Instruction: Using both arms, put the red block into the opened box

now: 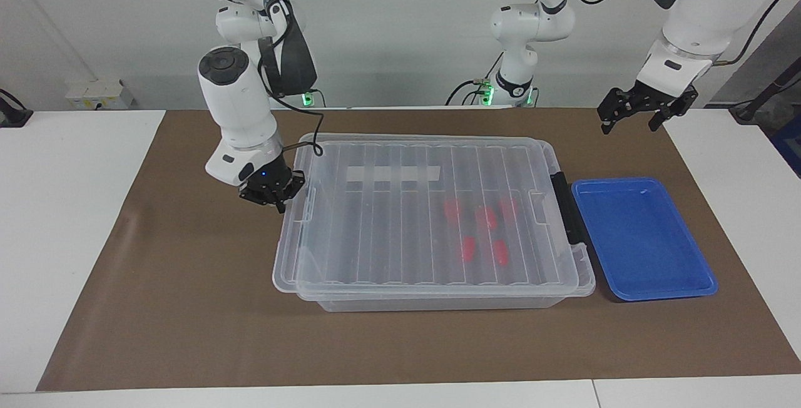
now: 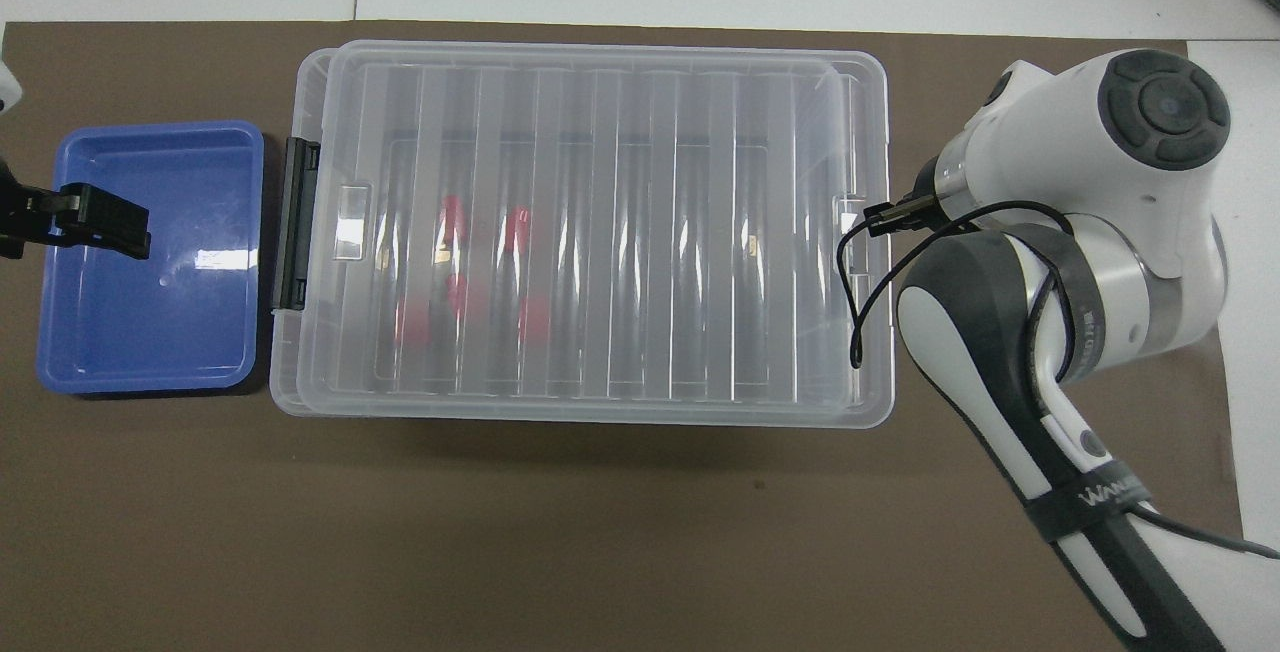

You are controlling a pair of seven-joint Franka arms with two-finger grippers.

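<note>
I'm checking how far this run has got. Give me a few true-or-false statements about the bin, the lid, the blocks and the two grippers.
1. The lid covers nearly the whole bin. True.
2. The red blocks lie in the blue tray. False: they lie in the bin, under the lid.
3. The right gripper is at the lid's end, shut. True.
4. The left gripper holds a block. False: it is open, up in the air.

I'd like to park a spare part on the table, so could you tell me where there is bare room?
The brown mat lies bare along the edge farthest from the robots, beside the box and the blue tray. It is crowded between box and tray, and where the right claw sits at the lid.
</note>
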